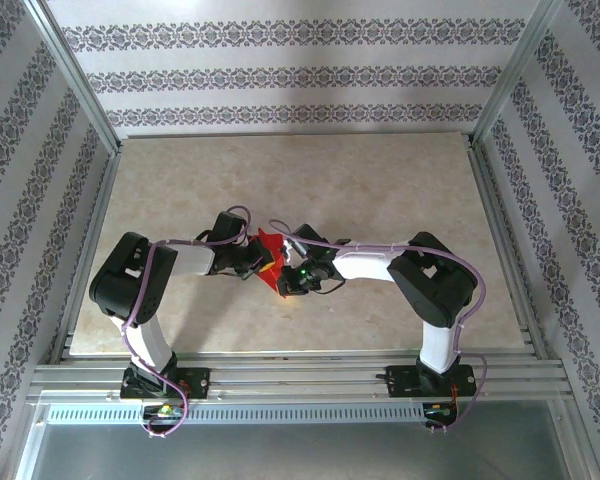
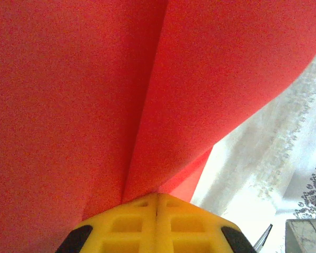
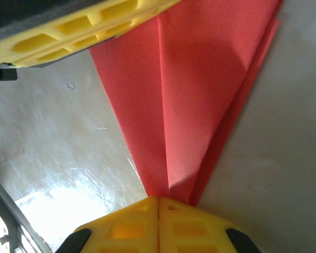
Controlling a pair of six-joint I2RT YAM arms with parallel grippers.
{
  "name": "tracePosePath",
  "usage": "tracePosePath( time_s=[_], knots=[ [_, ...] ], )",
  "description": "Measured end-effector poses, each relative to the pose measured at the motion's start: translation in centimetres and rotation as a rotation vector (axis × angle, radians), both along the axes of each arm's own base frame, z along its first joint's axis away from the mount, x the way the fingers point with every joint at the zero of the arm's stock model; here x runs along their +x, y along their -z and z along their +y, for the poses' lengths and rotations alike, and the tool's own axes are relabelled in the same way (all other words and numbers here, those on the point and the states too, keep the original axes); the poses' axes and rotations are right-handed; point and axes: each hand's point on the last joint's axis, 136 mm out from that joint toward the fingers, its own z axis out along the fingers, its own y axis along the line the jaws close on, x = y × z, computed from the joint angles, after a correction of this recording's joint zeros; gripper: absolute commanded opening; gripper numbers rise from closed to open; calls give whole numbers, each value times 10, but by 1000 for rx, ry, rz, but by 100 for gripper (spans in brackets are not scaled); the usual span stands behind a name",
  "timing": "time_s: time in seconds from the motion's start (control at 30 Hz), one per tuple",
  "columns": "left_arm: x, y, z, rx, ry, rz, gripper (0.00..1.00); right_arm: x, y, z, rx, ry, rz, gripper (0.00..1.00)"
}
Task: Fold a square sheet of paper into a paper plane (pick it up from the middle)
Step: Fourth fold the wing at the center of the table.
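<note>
Two-ended pinch: folded red paper (image 1: pixel 268 252) held over the middle of the tabletop (image 1: pixel 380 180).
We see the left fingers (image 2: pixel 137 221) closed on its wide end and the right fingers (image 3: pixel 137 226) closed on the narrow end where the layers meet. We read the opposed grip as keeping the centre crease taut and clear of the tabletop for the next fold.

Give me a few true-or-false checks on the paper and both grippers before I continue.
1. The left gripper and the right gripper are both shut on the red paper. True.
2. The paper lies flat and unfolded. False: it is creased into layers.
3. The right gripper hangs open beside the paper. False: it pinches the paper's narrow end.
4. The grippers meet over the table. True.
</note>
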Motion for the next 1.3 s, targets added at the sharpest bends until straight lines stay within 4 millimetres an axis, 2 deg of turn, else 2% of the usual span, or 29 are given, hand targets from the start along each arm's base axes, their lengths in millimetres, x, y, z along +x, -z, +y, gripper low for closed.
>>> tracePosePath(
  time_s=[0.23, 0.43, 0.53, 0.8, 1.07, 1.3],
  knots=[
    [0, 0, 0, 0, 0, 0, 6, 1, -1, 2, 19, 14, 20, 11],
    [0, 0, 0, 0, 0, 0, 6, 14, -20, 3, 78, 44, -4, 11],
    [0, 0, 0, 0, 0, 0, 6, 20, -23, 3, 88, 53, -16, 10],
    [0, 0, 0, 0, 0, 0, 5, 22, -10, 6, 75, 51, 8, 10],
    [0, 0, 0, -1, -3, 2, 6, 23, -11, 7, 70, 51, 11, 10],
    [0, 0, 0, -1, -3, 3, 6, 21, 0, 3, 37, 57, 31, 10]
  ],
)
